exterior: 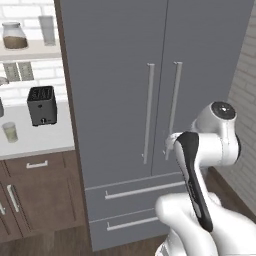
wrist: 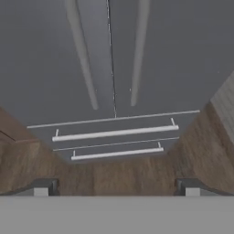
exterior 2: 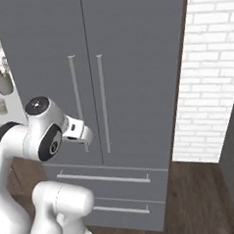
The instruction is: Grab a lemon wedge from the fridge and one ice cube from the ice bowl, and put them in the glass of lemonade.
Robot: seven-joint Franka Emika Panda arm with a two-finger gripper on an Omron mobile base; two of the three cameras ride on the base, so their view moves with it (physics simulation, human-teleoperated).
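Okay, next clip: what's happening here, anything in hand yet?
Nothing held yet. The white arm faces the grey fridge, whose two doors and two lower drawers are all shut. The end effector hangs open and empty in front of the doors, short of the handles. To the left, a counter carries a black toaster and a small glass of pale liquid.

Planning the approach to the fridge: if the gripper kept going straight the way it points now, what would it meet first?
Probably the fridge: the open gripper aims at the bottom of its closed doors, near the seam just above the top drawer. Depth is unclear; nothing else shows in between.
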